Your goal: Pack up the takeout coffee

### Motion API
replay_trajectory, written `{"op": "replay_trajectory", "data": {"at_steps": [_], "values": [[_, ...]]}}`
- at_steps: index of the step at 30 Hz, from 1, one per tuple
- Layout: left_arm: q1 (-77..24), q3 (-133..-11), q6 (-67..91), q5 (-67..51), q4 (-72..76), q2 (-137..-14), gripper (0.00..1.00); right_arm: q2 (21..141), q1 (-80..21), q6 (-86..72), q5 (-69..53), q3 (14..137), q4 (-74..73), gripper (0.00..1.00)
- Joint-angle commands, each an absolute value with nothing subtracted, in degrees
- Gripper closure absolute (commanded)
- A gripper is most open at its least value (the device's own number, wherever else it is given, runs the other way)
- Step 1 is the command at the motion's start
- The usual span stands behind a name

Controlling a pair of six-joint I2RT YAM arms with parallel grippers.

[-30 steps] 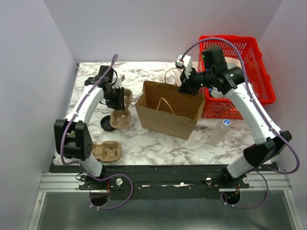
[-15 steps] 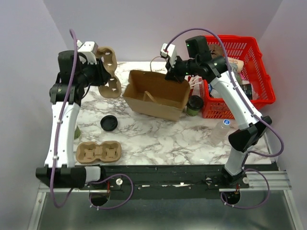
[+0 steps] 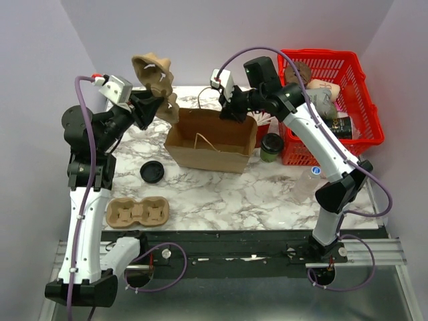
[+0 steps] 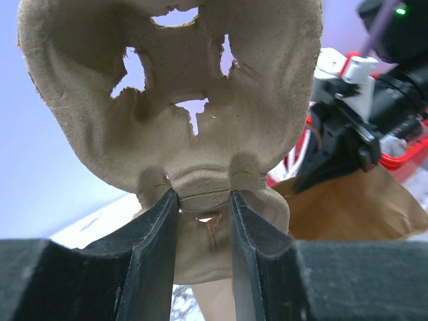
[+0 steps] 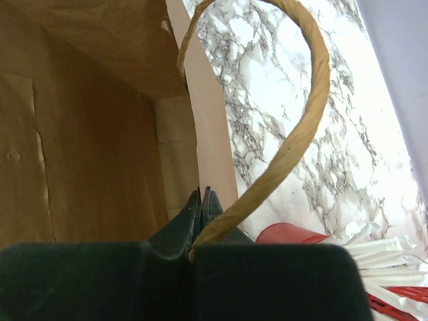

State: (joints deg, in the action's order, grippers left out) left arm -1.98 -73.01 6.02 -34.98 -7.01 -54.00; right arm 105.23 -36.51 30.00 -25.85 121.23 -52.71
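Set against half a second ago, finds the pulp cup carrier point(image 3: 152, 79) lifted higher and swung nearer the paper bag point(image 3: 210, 144), clear of the marble table point(image 3: 221, 194). Finds the bag turned squarer to the near edge, and the right gripper point(image 3: 231, 110) shifted leftward with it. Leaves the takeout coffee point(image 3: 271, 147), the loose black lid point(image 3: 152, 172) and the second carrier point(image 3: 137, 212) where they stood. Pinches the raised carrier at its middle ridge with the left gripper point(image 4: 203, 195), fingers point(image 4: 157, 234) narrowed onto the cardboard from both sides. Clamps the bag's far rim with the right gripper, jaws pressed flat together on the paper just beside the twine handle point(image 5: 297, 134). Shows most of the red cup of white sticks point(image 5: 294, 235) beside the bag from above, and cuts it off at the frame edge in the right wrist view. Hard to name the goods in the red basket point(image 3: 354, 148), partly under the right arm. Places the coffee upright, lid on, on the marble just beside the bag's right end and the basket's left wall, touching or not impossible to tell: right of and nearer than the right gripper, with the bag's corner between; well apart from the left gripper, across the whole bag.
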Motion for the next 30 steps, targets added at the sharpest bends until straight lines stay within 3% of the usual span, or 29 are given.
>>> {"op": "replay_trajectory", "data": {"at_steps": [1,12,21,30], "values": [[-3.5,-71.3,6.9,-45.0,3.4,-54.8,1.0,106.5,-36.3,27.4,-24.8,123.0,-52.5,0.99],[-11.4,-68.7,0.5,-47.7,5.4,-56.9,1.0,105.0,-36.3,25.1,-27.6,122.0,-54.2,1.0],[-18.8,-69.9,-15.2,-48.7,-8.2,-57.5,1.0,102.8,-36.3,24.4,-26.4,120.0,-55.0,0.99],[-23.9,-75.1,-34.9,-48.8,-32.4,-60.3,1.0,99.4,-36.4,25.7,-26.6,120.1,-64.0,0.99]]}}
